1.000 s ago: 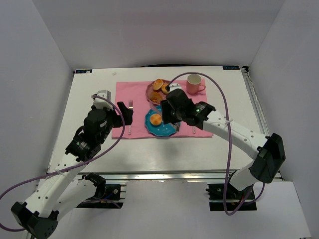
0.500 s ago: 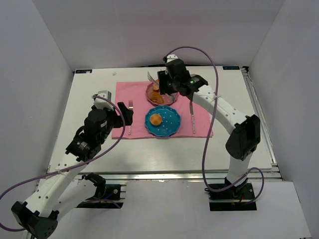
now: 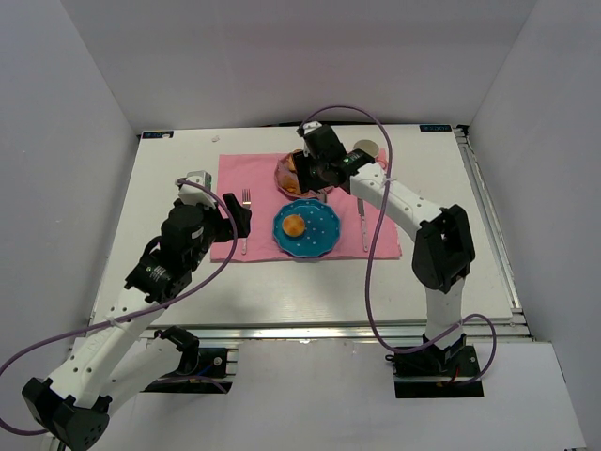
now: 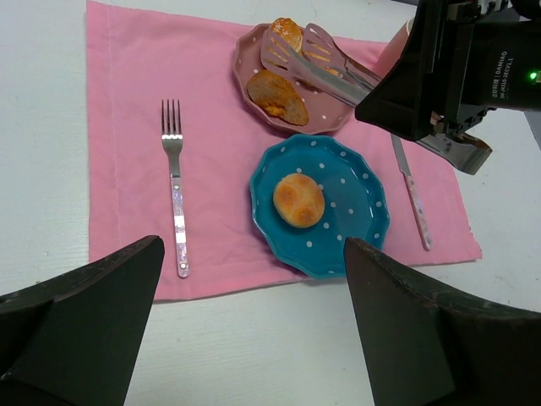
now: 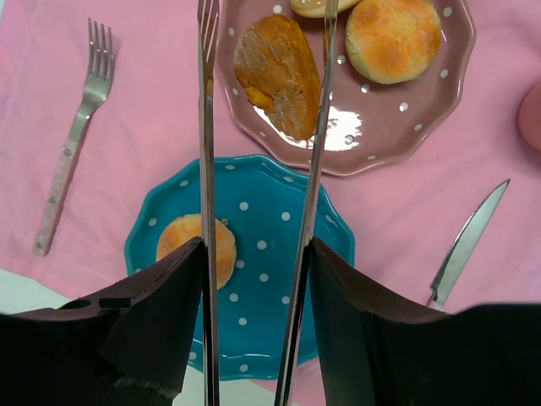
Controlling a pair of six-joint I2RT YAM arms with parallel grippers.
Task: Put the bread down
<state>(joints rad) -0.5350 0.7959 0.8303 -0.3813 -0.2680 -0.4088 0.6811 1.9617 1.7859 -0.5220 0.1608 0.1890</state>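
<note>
One round bread roll (image 3: 294, 225) lies on the blue dotted plate (image 3: 324, 241); it also shows in the left wrist view (image 4: 298, 200) and the right wrist view (image 5: 182, 241). A long brown pastry (image 5: 275, 72) and a round roll (image 5: 393, 38) lie on the pink plate (image 5: 423, 118). My right gripper (image 5: 256, 249) is shut on metal tongs (image 5: 205, 127). The tongs' two arms stand apart, their tips over the long pastry and empty. My left gripper (image 4: 254, 245) is open and empty, to the left of the blue plate.
A pink placemat (image 3: 258, 178) lies under both plates. A fork (image 3: 245, 221) lies left of the blue plate and a knife (image 3: 362, 224) right of it. A pink cup (image 3: 366, 150) stands at the back right, behind my right arm.
My right arm has swung with the tongs from over the blue plate back to the pink plate. The roll stays on the blue plate. The left arm has not moved.
</note>
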